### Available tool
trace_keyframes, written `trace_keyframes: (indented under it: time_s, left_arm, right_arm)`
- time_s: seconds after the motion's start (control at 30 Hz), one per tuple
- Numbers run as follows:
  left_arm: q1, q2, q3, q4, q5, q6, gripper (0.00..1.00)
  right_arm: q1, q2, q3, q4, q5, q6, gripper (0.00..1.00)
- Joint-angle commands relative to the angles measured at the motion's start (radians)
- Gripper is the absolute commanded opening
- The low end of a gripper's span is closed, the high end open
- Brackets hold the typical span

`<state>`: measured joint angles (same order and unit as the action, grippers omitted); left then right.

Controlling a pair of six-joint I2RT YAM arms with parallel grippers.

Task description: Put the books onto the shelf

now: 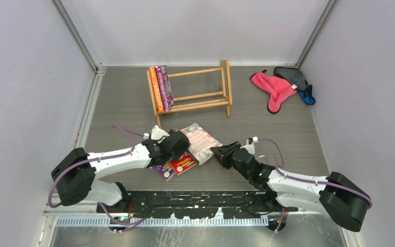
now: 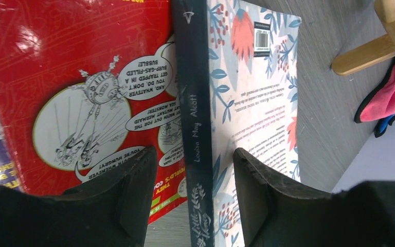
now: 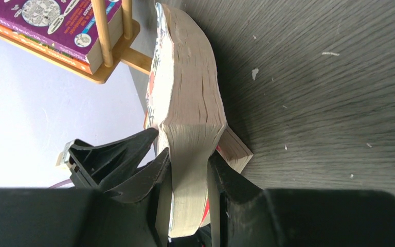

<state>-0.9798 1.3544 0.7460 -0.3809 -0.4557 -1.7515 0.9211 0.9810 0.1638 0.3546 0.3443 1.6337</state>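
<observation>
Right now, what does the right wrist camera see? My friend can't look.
The right pincer squeezes the page edge of a thick flowery-covered paperback book over the grey table. Behind it, a light wooden shelf holds a purple book and an orange book.

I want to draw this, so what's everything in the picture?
Shelf: one, light wood, at the back.
Shelved books: two, orange and purple, its left end.
Flowery book: one, pale pink, between the grippers.
Red book: one, red, beside the flowery book.
Purple book: one, purple, beside the red book.
Cloths: two, pink and grey, back right.
Scrap: one, blue, beside the cloths.
Table: one, grey, underneath.
Left gripper: one, black, open above the flowery book's spine.
Right gripper: one, black, shut on the flowery book's pages.
</observation>
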Motion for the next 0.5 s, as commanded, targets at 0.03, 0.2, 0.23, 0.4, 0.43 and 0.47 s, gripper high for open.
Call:
trace_keyframes:
  time_s: [0.03, 0.2, 0.23, 0.4, 0.43, 0.47]
  left_arm:
    - [0.007, 0.041, -0.005, 0.086, 0.005, -0.009, 0.57]
    - [0.008, 0.065, -0.009, 0.12, 0.018, -0.014, 0.57]
    - [0.008, 0.066, -0.016, 0.129, 0.02, -0.019, 0.57]
    - [0.007, 0.05, -0.061, 0.149, 0.006, -0.067, 0.55]
    - [0.007, 0.042, -0.07, 0.152, -0.002, -0.081, 0.54]
    - [0.006, 0.028, -0.078, 0.158, -0.011, -0.084, 0.52]
  right_arm:
    - [-0.017, -0.047, 0.028, 0.064, -0.111, 0.064, 0.01]
    - [-0.063, -0.111, 0.031, 0.009, -0.179, 0.086, 0.01]
    - [-0.068, -0.124, 0.03, 0.002, -0.19, 0.093, 0.01]
    - [-0.073, -0.161, 0.037, -0.041, -0.223, 0.124, 0.01]
    - [-0.073, -0.161, 0.037, -0.044, -0.231, 0.129, 0.01]
    - [-0.073, -0.16, 0.036, -0.038, -0.237, 0.132, 0.01]
